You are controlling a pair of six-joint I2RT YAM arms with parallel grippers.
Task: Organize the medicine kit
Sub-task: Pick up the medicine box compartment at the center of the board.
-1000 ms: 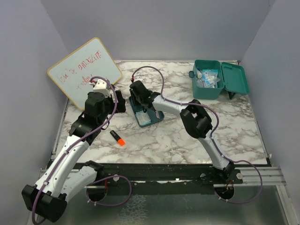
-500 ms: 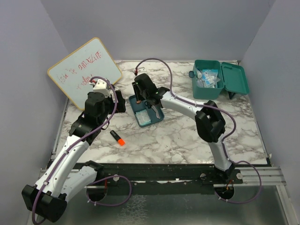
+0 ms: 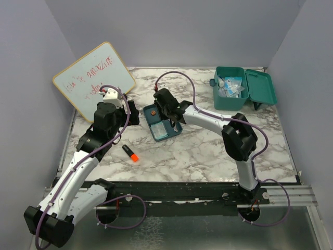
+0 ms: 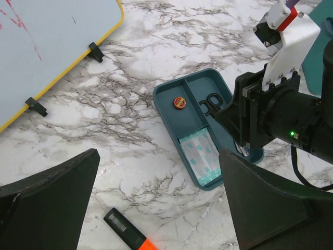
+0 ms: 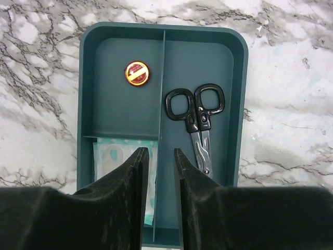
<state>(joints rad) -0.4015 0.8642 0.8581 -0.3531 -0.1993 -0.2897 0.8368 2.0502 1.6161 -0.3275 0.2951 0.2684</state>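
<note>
Marble tabletop, grey walls all round: the medicine kit (image 3: 229,103) sits at the far right with its lid thrown back, well apart from the shallow divided tray (image 5: 239,104) at centre. The right gripper (image 5: 160,156) hangs over that tray, jaws only a narrow slot apart and gripping nothing, lined up on the divider (image 5: 161,94) rather than on the scissors (image 5: 196,122) in the neighbouring compartment. I judge the scissors the likely pick: shift across, widen the jaws, set them across the blades just below the black handles, and descend without fouling the tray wall. The left gripper (image 4: 158,153) hovers at the left, jaws fully spread and empty.
</note>
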